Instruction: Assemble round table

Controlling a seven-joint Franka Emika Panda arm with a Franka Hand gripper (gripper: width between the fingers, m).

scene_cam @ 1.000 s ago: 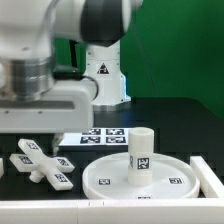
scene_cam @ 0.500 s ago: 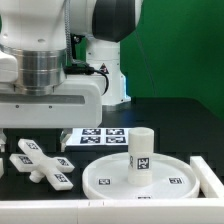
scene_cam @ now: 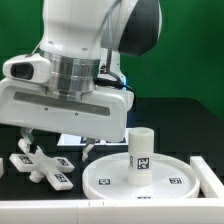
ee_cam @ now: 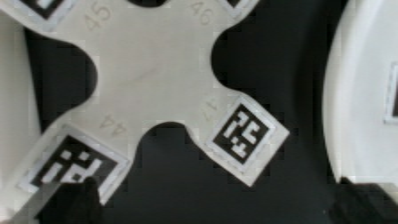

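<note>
The cross-shaped foot (scene_cam: 42, 166) lies flat on the black table at the exterior view's left. It fills the wrist view (ee_cam: 160, 80), tags facing up. My gripper (scene_cam: 55, 146) hangs open and empty just above the foot, with its dark fingertips (ee_cam: 368, 200) apart, one over an arm of it and the other beside it. The round disc (scene_cam: 100, 181) lies flat on the exterior view's right. The short cylinder leg (scene_cam: 142, 155) stands upright on the disc's middle. The disc's rim also shows in the wrist view (ee_cam: 365, 100).
The marker board (scene_cam: 68, 139) lies behind the foot, mostly hidden by my hand. A white wall (scene_cam: 40, 208) runs along the table's front edge, and a white bracket (scene_cam: 211, 176) stands beside the disc. The arm's base stands at the back.
My hand has swung toward the exterior view's right and come over the cross-shaped foot. The parts have not moved.
</note>
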